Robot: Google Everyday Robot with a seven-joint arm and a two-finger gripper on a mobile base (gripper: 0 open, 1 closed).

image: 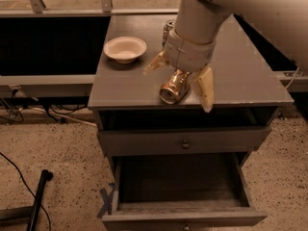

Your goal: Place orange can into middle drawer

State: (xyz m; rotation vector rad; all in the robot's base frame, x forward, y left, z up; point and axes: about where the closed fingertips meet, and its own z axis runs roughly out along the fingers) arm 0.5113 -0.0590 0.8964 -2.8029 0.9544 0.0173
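The orange can (173,87) lies on its side on the grey tabletop (130,88), close to the front edge, its silver top facing the camera. My gripper (177,91) hangs down over it on a thick white arm. Its two tan fingers are spread apart, one (154,64) to the can's left and one (205,88) to its right, so the can lies between them. The middle drawer (183,218) is pulled out below, and its inside is bare.
A white bowl (125,48) sits at the table's left. A green-and-white can (168,29) stands at the back, mostly hidden by my arm. The upper drawer front (144,141) is closed. A black pole (38,196) and blue tape (107,199) are on the speckled floor.
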